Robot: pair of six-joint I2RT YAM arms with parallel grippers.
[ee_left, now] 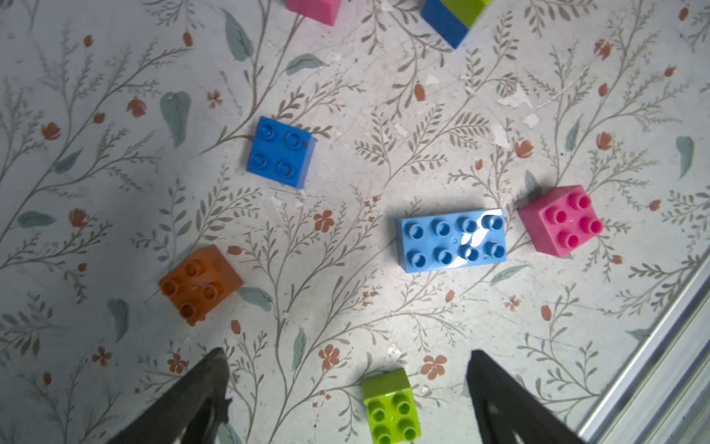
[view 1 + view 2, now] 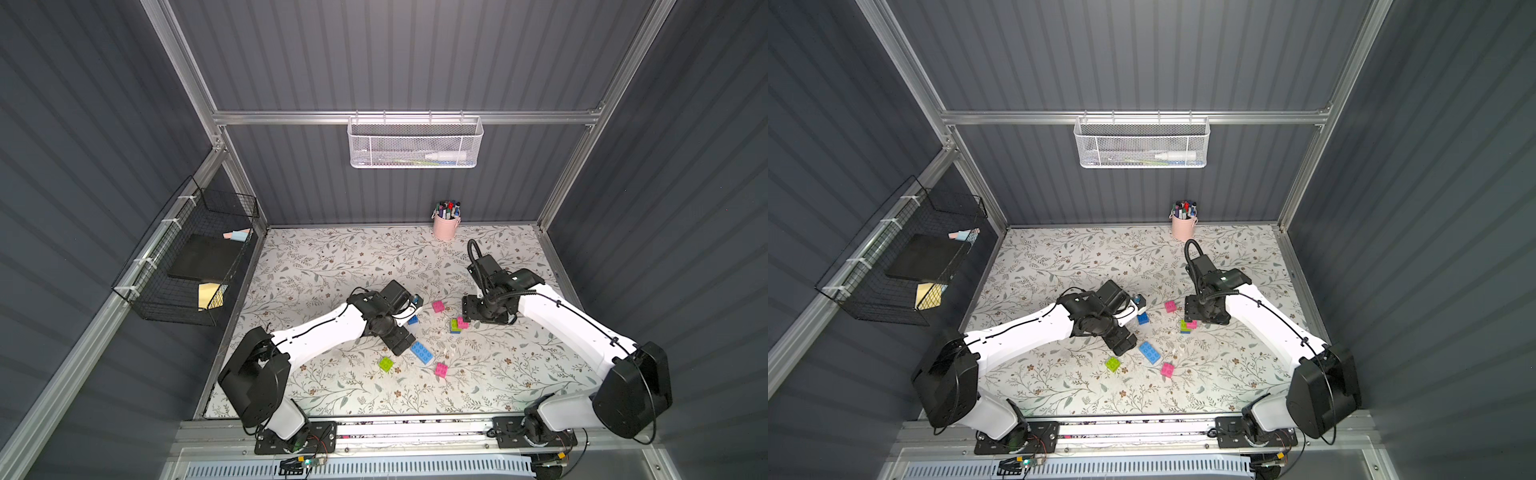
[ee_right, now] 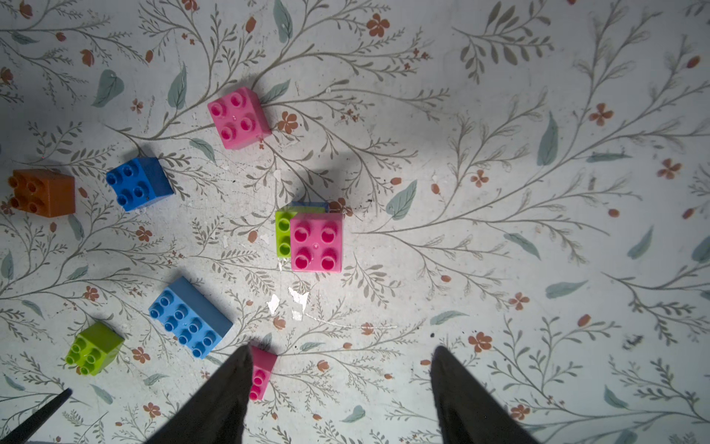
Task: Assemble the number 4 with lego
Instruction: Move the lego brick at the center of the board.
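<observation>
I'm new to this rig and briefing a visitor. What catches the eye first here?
Bright lego bricks lie scattered mid-table on the floral mat. One small stack, pink on green on blue, stands among them. A pink cup of markers sits at the back wall.

Soft shadows, glare on light-blue brick (image 1: 451, 240)

Left wrist view: a pink brick (image 1: 313, 9), the blue-and-green stack (image 1: 453, 17) and a lime green brick (image 1: 392, 407) are each cut off at the view's edge. Right wrist view: a second pink brick (image 3: 263, 371) is half hidden behind a finger (image 3: 226, 396) of the right gripper (image 3: 342, 348).
</observation>
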